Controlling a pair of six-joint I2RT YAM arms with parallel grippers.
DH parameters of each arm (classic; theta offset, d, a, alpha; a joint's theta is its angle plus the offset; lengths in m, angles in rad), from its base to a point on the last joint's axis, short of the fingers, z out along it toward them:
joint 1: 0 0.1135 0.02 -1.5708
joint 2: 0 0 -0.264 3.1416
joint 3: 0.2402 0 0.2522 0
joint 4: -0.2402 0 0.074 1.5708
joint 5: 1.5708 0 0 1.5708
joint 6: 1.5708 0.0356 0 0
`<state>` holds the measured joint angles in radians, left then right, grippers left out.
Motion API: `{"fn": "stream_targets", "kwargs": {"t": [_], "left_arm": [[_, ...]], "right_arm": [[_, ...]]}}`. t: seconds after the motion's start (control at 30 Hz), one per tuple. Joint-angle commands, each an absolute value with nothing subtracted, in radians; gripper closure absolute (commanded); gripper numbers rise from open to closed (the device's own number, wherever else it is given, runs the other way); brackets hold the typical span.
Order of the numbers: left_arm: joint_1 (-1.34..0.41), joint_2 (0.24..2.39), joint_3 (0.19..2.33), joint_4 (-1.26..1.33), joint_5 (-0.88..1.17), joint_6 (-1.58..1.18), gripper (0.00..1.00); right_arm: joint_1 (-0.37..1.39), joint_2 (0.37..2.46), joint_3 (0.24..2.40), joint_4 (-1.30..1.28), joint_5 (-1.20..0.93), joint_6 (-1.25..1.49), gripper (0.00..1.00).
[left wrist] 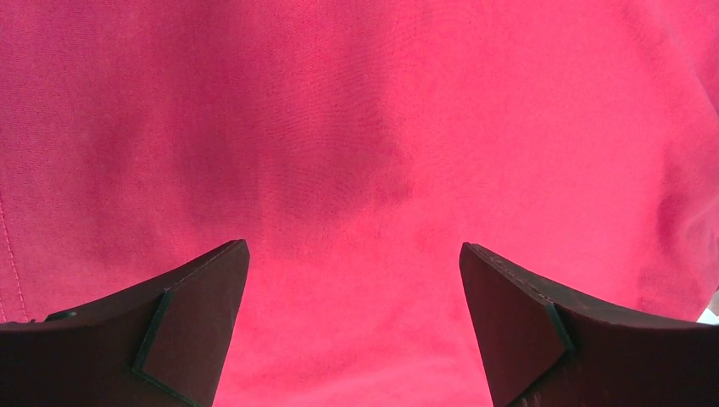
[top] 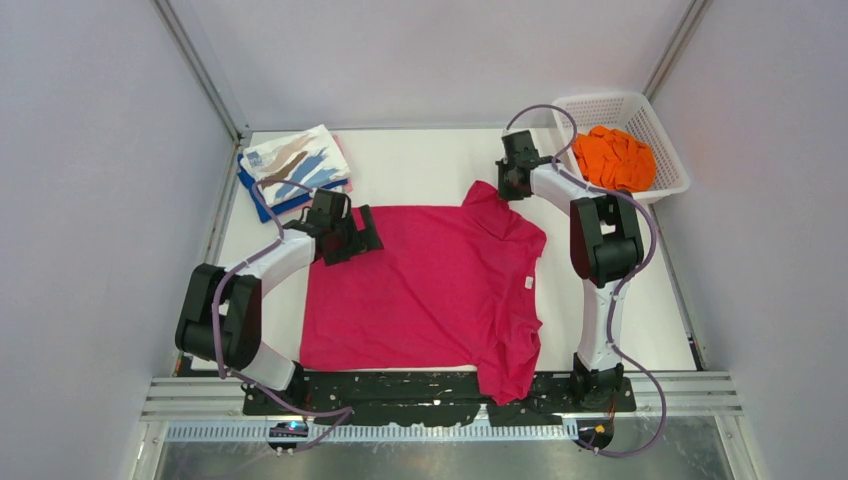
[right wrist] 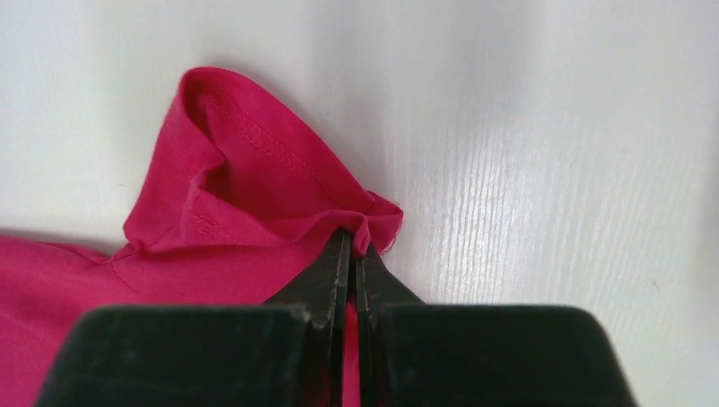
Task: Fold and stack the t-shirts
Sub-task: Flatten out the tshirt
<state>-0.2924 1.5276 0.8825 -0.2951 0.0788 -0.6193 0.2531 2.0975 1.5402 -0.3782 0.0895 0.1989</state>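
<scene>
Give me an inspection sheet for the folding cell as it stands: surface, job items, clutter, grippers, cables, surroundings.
Surface: white table, no stains seen.
Job's things: magenta t-shirt spread flat mid-table, one part draped over the near rail. Folded stack at far left, streaked white shirt on top. Orange t-shirt crumpled in the white basket at far right.
Clutter: nothing seen.
Grippers: left gripper open, over the magenta t-shirt's far left part, holding nothing. Right gripper shut on a hemmed fold at the shirt's far corner.
Cables: purple cables run along both arms; no snag seen.
Surroundings: plain pale enclosure walls; nothing else seen.
</scene>
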Motion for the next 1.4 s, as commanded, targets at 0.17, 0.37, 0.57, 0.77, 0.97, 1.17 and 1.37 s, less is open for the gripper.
{"fn": "stream_targets", "kwargs": {"t": [0.17,0.37,0.57,0.77,0.97,1.17,1.37], "left_arm": [[-0.288,1.567,0.92,-0.269,0.065,-0.6,0.0],[-0.288,1.601,0.955,-0.298,0.045,-0.592,0.0],[-0.288,1.603,0.971,-0.316,0.034,-0.591,0.01],[-0.288,1.569,0.963,-0.311,0.047,-0.595,0.0],[-0.288,1.549,0.947,-0.299,0.06,-0.605,0.0],[-0.276,1.579,0.937,-0.276,0.095,-0.621,0.01],[-0.234,1.627,0.92,-0.239,0.179,-0.641,0.0]], "right_arm": [[0.253,2.109,1.776,-0.423,0.036,-0.275,0.93],[0.253,2.268,2.002,-0.495,-0.036,-0.407,0.85],[0.254,2.287,2.123,-0.489,0.164,-0.293,0.14],[0.246,1.998,1.752,-0.426,0.193,-0.038,0.05],[0.2,1.704,1.257,-0.275,-0.058,0.343,0.05],[0.198,1.646,1.101,-0.264,-0.166,0.353,0.05],[0.16,1.735,1.097,-0.303,-0.146,0.35,0.05]]}}
